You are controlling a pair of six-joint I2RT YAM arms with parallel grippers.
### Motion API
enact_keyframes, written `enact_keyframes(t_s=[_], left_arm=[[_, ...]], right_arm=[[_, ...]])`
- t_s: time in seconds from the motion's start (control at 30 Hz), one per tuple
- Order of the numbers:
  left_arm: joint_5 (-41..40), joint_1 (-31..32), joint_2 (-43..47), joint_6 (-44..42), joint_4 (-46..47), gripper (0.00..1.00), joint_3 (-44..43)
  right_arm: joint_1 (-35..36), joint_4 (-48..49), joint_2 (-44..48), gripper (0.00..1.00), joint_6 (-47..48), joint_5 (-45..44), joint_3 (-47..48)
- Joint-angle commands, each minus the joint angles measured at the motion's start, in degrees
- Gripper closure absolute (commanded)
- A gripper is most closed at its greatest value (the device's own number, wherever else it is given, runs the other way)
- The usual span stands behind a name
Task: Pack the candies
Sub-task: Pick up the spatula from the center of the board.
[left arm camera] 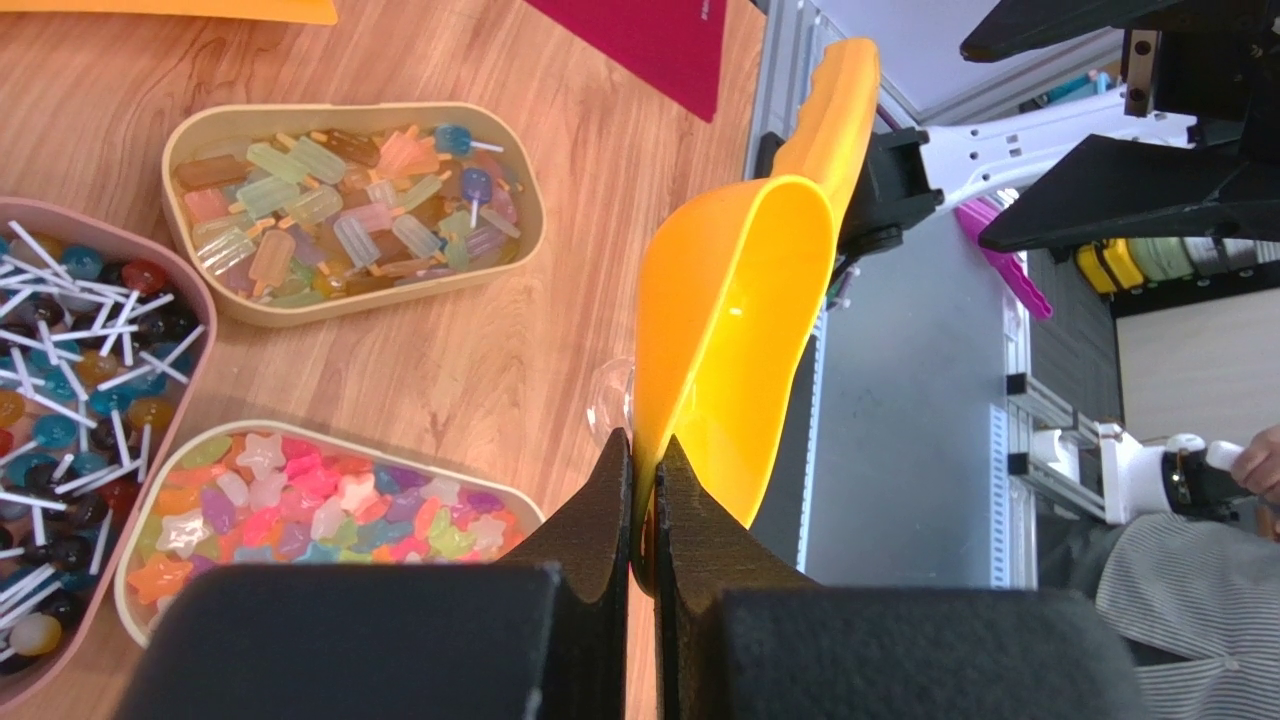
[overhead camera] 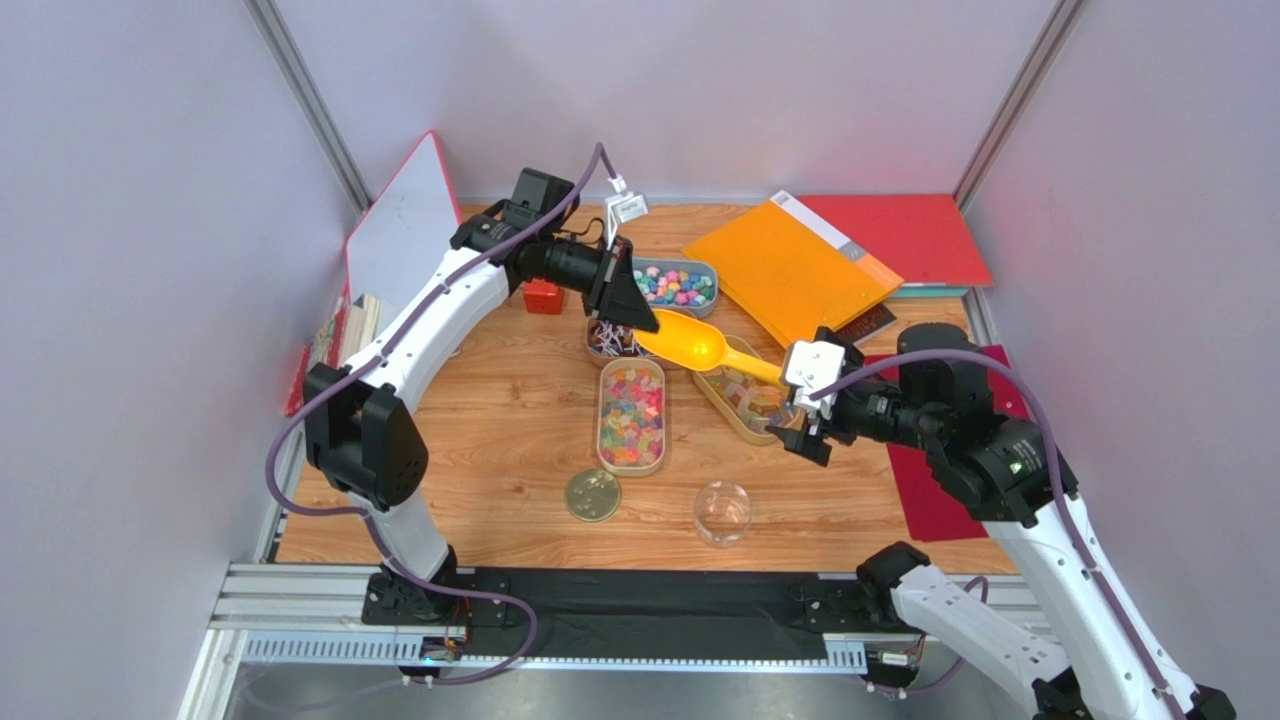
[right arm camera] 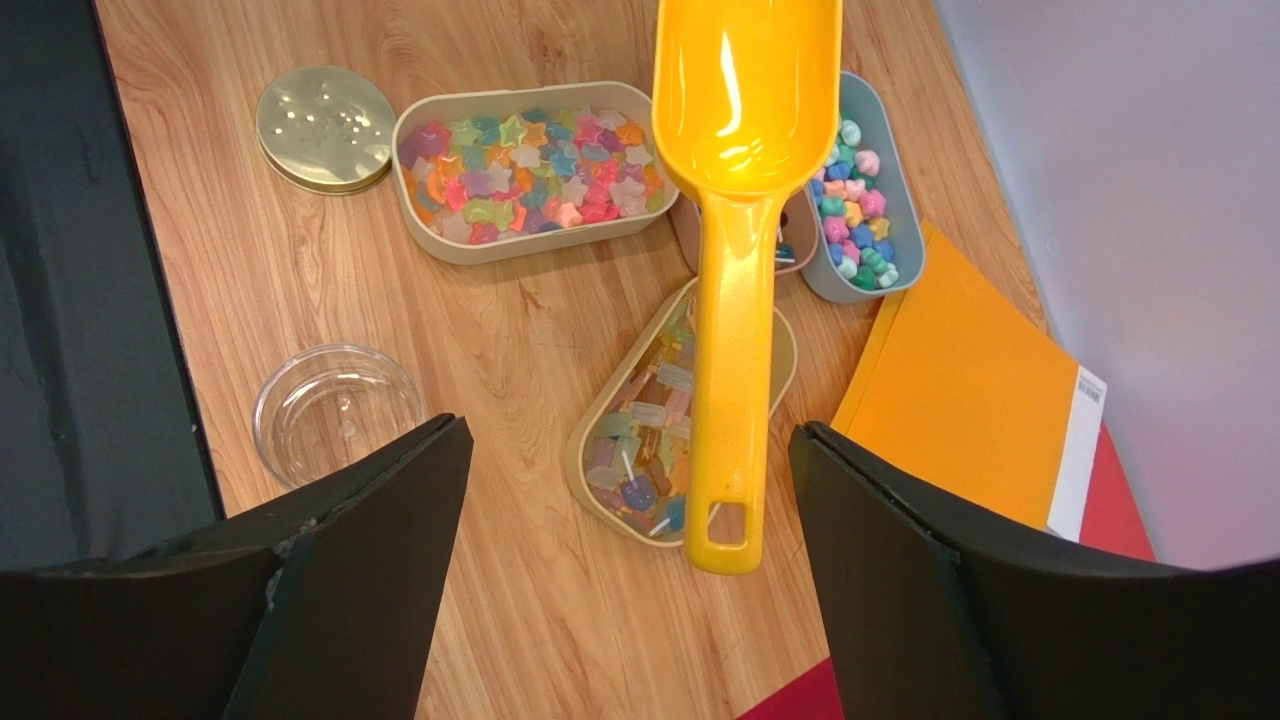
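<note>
My left gripper (overhead camera: 628, 312) is shut on the rim of an empty yellow scoop (overhead camera: 688, 344) and holds it above the trays; the left wrist view shows the jaws (left arm camera: 643, 450) pinching the scoop's bowl edge (left arm camera: 736, 300). My right gripper (overhead camera: 784, 413) is open, and the scoop's handle end (right arm camera: 724, 525) lies between its spread fingers without touching them. The candies sit in several oval trays: star gummies (overhead camera: 633, 416), popsicle-shaped pieces (overhead camera: 739, 398), lollipops (overhead camera: 607, 339), and pink/green/blue bits (overhead camera: 676, 282). An empty glass jar (overhead camera: 723, 512) stands near the front.
A round gold lid (overhead camera: 592, 495) lies left of the jar. A red cube (overhead camera: 543, 297) sits behind the left gripper. An orange envelope (overhead camera: 789, 270) and a red folder (overhead camera: 902, 237) lie at the back right, and a red mat (overhead camera: 932, 488) lies under the right arm.
</note>
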State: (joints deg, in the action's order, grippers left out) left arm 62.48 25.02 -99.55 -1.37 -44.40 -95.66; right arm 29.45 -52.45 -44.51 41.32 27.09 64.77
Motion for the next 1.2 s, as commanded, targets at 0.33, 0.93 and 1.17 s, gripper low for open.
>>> enact_keyframes(t_s=[0.33,0.93,1.17], left_arm=[[2.4,0.4,2.2,0.7,1.5,1.0,-0.8],[3.1,0.4,1.7,1.0,2.1,1.0,-0.7],[3.0,0.4,1.5,1.1,2.1,1.0,-0.7]], right_arm=[[0.3,10.7,-7.1,0.24,-2.8,-3.5,-3.2],[0.3,15.6,-11.4,0.47,-4.3,-4.2,-4.7],[0.3,16.0,-12.0,0.54,-3.7,-4.4,-5.1]])
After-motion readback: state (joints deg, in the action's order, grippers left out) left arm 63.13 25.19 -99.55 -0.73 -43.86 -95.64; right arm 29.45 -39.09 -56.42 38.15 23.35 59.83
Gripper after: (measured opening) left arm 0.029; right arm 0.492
